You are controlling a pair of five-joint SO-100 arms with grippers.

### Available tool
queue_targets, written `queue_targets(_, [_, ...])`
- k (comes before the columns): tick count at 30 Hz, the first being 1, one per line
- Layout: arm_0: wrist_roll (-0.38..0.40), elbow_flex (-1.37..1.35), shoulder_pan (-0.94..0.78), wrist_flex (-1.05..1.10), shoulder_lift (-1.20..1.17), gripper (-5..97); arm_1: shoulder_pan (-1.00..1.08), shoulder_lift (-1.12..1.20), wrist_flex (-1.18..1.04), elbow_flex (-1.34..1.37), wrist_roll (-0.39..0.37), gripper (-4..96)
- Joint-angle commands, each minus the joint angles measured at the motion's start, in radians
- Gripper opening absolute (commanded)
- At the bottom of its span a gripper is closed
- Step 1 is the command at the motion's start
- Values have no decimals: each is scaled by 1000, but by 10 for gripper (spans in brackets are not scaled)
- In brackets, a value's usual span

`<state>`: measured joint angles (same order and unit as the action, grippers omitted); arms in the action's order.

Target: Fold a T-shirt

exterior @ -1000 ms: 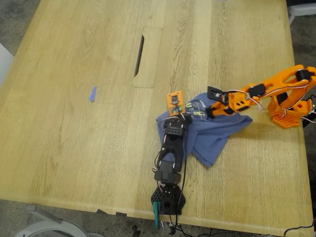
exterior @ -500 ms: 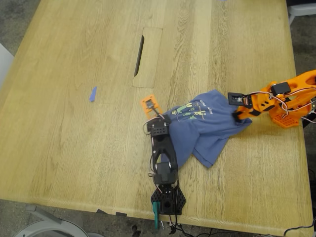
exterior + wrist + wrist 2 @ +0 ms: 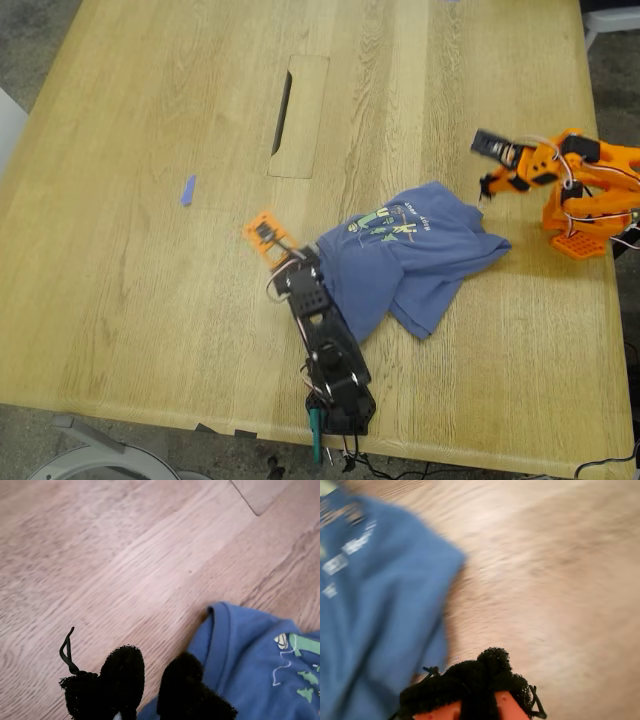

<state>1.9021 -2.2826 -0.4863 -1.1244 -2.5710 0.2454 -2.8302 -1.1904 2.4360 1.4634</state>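
Observation:
The slate-blue T-shirt lies crumpled on the wooden table, right of centre in the exterior view, with its green-yellow print facing up. My first gripper, on the black arm, sits at the shirt's edge on the exterior view's left. In the first wrist view its black padded fingers stand a little apart over bare wood, beside the collar of the T-shirt. My second gripper, on the orange arm, hovers off the shirt toward the exterior view's right. Its pads form one blurred lump, with the T-shirt beside it.
A small blue scrap lies on the table toward the exterior view's left. A rectangular cable flap with a slot is set into the far middle of the table. The orange arm's base stands near the table edge on the exterior view's right.
The black arm swung toward the exterior view's left, off the shirt's middle. The orange arm drew back and lifted away from the shirt. More of the shirt's print came into view.

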Motion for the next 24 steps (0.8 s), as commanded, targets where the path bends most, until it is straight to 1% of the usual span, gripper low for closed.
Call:
queue_targets(1, [-5, -29, -94, -49, -173, 109, 115, -34, -18, -51, 15, 1])
queue_targets(4, [-29, -103, -172, -64, -299, 74, 267, -78, -25, -20, 14, 1])
queue_targets(8, [-35, -192, -279, -97, -443, 0, 474, -164, -75, 32, 20, 1])
queue_targets(10, [-41, -236, -333, -112, -520, -1, 591, -216, -100, 63, 35, 1])
queue_targets(12, [-44, -281, -390, -150, -606, -1, 723, -268, -121, 95, 67, 1])
queue_targets(16, [-52, -370, -517, -216, -776, -1, 946, -357, -147, 163, 91, 1])
queue_targets(20, [-81, -445, -630, -241, -922, -1, 1103, -411, -127, 232, 97, 1])
queue_targets(24, [-92, -488, -738, -295, -1029, -1, 1229, -462, -121, 302, 97, 1])
